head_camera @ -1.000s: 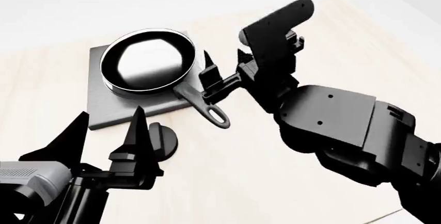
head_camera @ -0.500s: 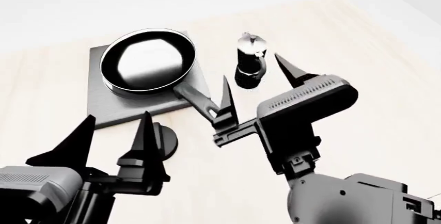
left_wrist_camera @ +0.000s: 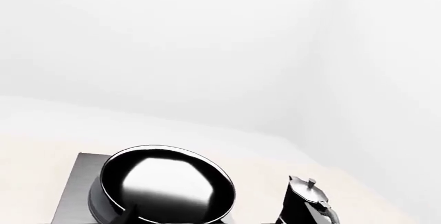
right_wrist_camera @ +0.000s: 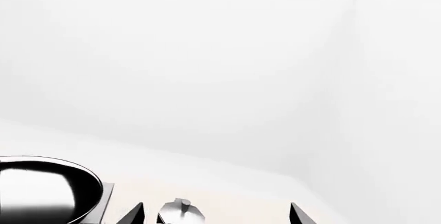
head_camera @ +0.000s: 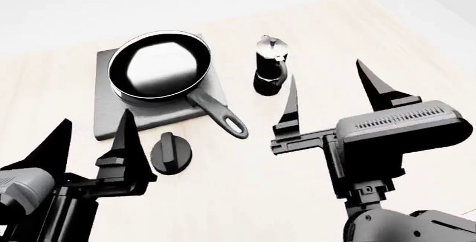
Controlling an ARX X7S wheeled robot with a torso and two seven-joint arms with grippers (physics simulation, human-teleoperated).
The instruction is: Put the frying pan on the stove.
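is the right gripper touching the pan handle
Apart. In the head view the right gripper stands open to the right of the pan, with bare tabletop showing between its jaws and the handle's looped end.

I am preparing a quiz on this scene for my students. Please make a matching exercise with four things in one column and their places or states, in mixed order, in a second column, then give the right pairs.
Things:
1. frying pan
2. moka pot
3. knob
4. right gripper

Places or states:
A. open, holding nothing
B. on the table, beside the pan's handle end, on the far side
C. resting on the stove
D. on the table, just in front of the stove's near edge

Pairs: 1-C, 2-B, 3-D, 4-A
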